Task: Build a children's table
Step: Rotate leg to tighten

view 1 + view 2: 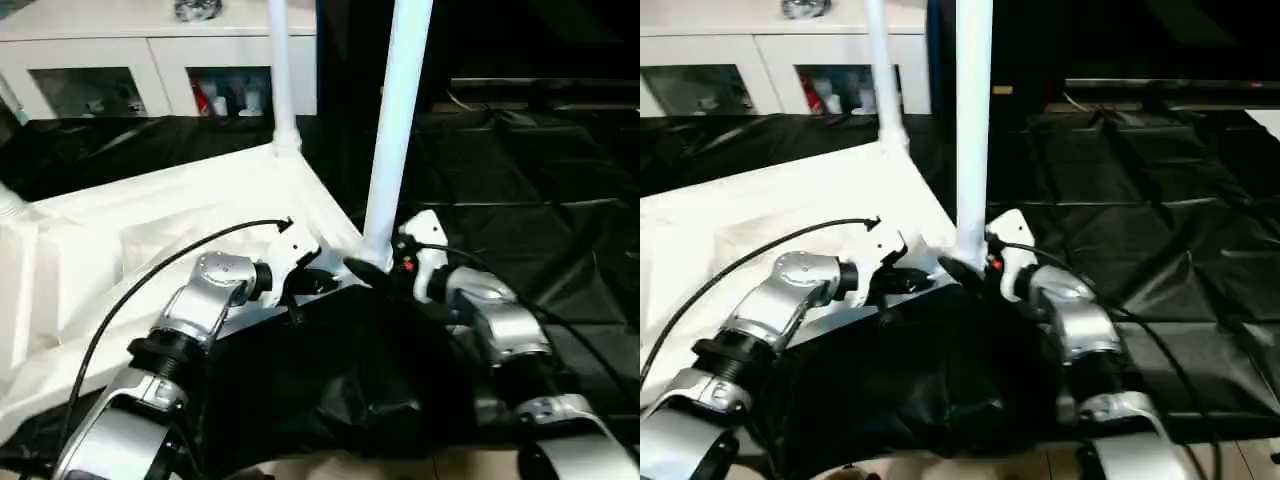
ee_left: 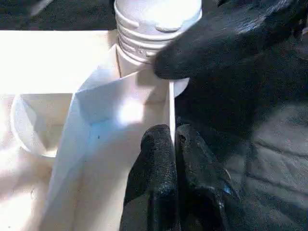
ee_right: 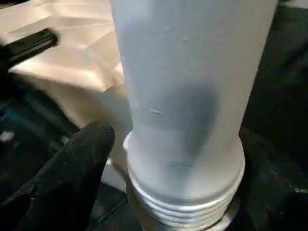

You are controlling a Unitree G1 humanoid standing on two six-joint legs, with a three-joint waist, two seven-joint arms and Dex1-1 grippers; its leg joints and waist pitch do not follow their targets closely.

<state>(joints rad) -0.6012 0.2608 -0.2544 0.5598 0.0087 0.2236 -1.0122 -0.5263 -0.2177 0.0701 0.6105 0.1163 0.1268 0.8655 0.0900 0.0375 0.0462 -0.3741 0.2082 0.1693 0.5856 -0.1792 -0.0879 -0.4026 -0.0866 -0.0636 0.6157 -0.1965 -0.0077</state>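
With the near leg (image 1: 395,130) standing in the corner socket of the upturned table top (image 1: 150,250) (threads exposed, seemingly not screwed home), it could tip if the right pincer (image 1: 385,268), gaping beside its base, withdraws while the closed left pincer (image 2: 175,159) merely pinches the rim.

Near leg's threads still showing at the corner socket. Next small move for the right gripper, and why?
Probably close the right gripper back on the near leg just above its base and turn it further in. The ribbed thread sits exposed above the socket, so the leg looks not fully seated. The left gripper is pinched on the tabletop's edge rib, bracing it.
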